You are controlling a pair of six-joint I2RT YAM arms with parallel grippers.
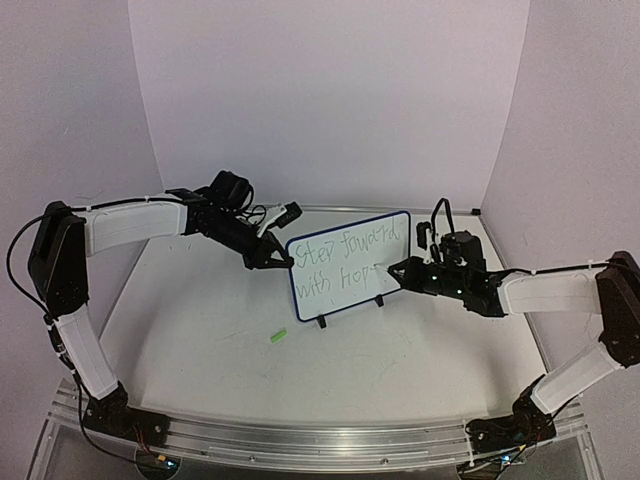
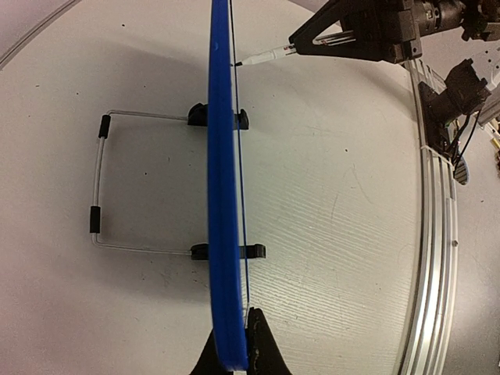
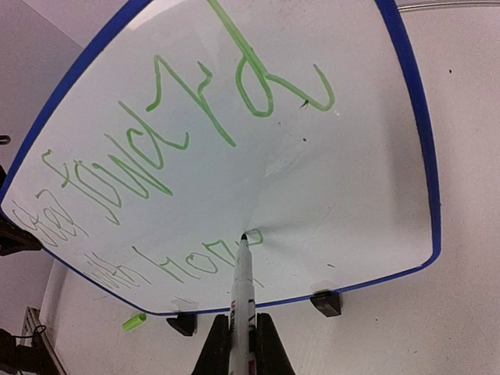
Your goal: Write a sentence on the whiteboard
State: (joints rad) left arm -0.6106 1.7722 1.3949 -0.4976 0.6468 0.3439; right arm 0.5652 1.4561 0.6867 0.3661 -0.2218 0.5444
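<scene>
**Position.** The small rectangular whiteboard (image 1: 348, 265) in a dark blue rounded-corner frame stands near upright at the middle of the pale grey surface (image 1: 420, 360). It sits between the two arms, with its writing face toward the arm bases. It rests on two black clip feet (image 2: 254, 251), and a thin wire stand (image 2: 97, 183) reaches out behind it as a brace.

**Left arm.** The left fingers (image 2: 266, 355) are closed on the frame at the board's left edge, one finger on either face. Judgement: this grip is there to steady the board. Light feet and a wire stand alone would likely let it tip or slide under pen pressure from the front.

**Right arm.** The right fingers (image 3: 269, 351) are closed around the barrel of a slim white marker (image 3: 242, 293) with a black tip. The marker is held in line with them so that the tip leads. The tip meets the board face at the end of the lower line.

**Work.** The thin green handwritten sentence (image 3: 148, 168) runs in two lines, reading about "Step forward" over "with hop". The last word looks unfinished, so I judge the task to be in its closing strokes.

**Other.** A small bright green cap (image 1: 278, 338) lies on the surface in front of the board, apart from it and out of both arms' way.
</scene>
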